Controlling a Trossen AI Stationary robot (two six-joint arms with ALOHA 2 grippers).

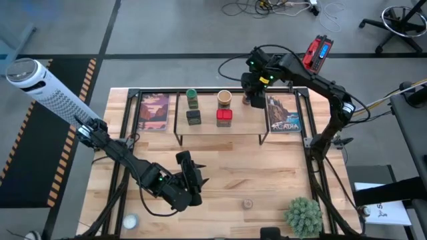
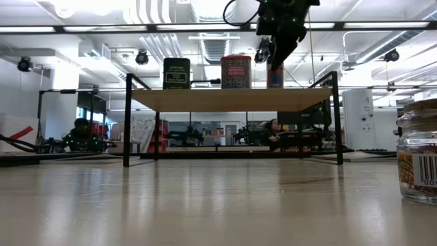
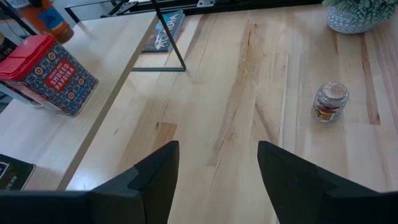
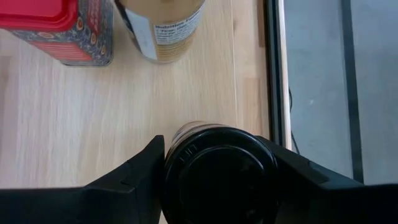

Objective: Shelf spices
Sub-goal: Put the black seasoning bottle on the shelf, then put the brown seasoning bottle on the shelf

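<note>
Nearest the low camera stands the tiny clear glass jar (image 2: 418,161) with a barcode label, alone on the large light-wood tabletop (image 1: 267,170), just beside the small green spiky plant (image 1: 303,215) in its pot at the table's near right corner.

Left of that jar, over the near half of the table, the left gripper (image 1: 190,175) hangs with its two dark fingers (image 3: 149,180) spread apart and nothing between them; its wrist view looks past them at bare wood and the clear jar.

Farther back, the low narrow light-wood shelf (image 1: 220,131) on thin black metal legs spans the middle of the table. On it stand the small black box (image 1: 193,117) and, behind it, the green-lidded jar (image 1: 192,97); beside these the red square tin (image 1: 224,117) with the tan round jar (image 1: 224,99) behind it.

At the shelf's far right end, the right gripper (image 1: 254,95) is clamped around the dark-capped brown bottle (image 4: 217,171), a finger on each side of its black cap. The low view shows this bottle upright, its base at the plank's top, though contact cannot be told.

Flanking the shelf, two picture cards lie flat on the tabletop: one with a reddish landscape (image 1: 154,112) at the left, one blue-toned (image 1: 284,113) at the right, close under the right arm.
</note>
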